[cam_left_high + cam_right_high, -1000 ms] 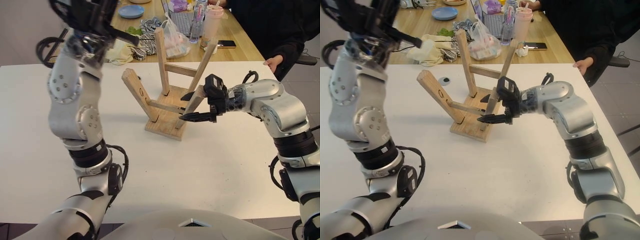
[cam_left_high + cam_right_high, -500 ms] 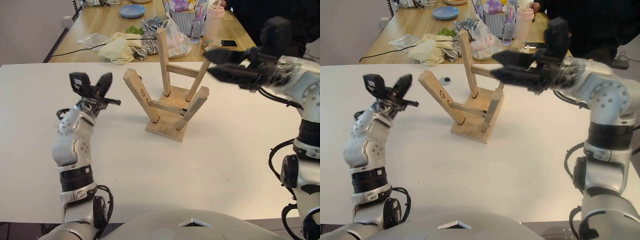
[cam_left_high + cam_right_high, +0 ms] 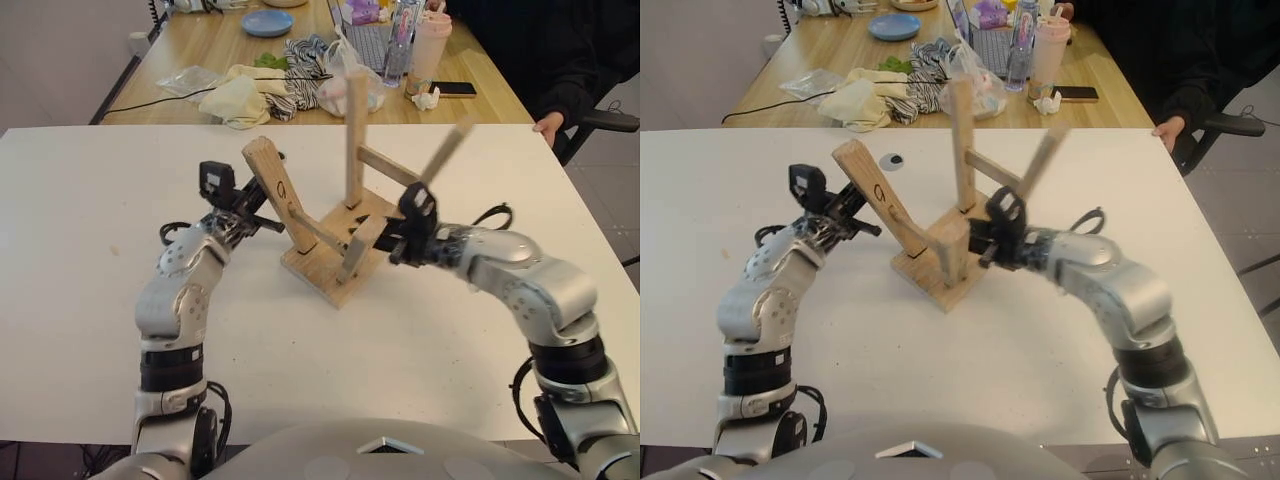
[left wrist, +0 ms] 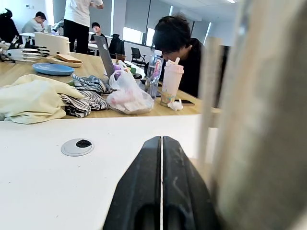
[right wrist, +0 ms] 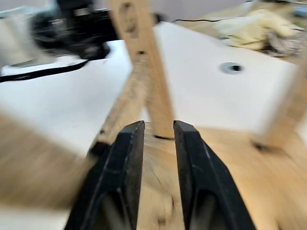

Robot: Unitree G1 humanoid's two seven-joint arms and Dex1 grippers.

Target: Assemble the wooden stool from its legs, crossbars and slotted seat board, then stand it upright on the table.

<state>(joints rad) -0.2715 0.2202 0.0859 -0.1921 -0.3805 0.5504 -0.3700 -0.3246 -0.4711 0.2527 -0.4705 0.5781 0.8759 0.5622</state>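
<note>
Listing nearest first, we log: right gripper (image 5: 157, 127), fingers a narrow gap apart and holding nothing, close to the seat board (image 3: 322, 272). Left gripper (image 4: 161, 140), fingers pressed together, is just beside a slanting leg (image 3: 279, 195). Wooden stool (image 3: 353, 170) sits upside down mid white table (image 3: 90, 200), legs up. Beyond are a blue plate (image 3: 265, 22) and a pink cup (image 3: 436, 40).

Bare table (image 3: 330, 380) was left open in front of the tilted, upturned stool (image 3: 315, 275) and well out to both sides. Passage between its legs was barred by the crossbars (image 3: 385, 168). Its left flank was taken by the closed left claw (image 3: 270, 222), and its right flank by the parted right claw (image 3: 392, 248). Beyond it, clothing (image 3: 262, 88) was heaped.
</note>
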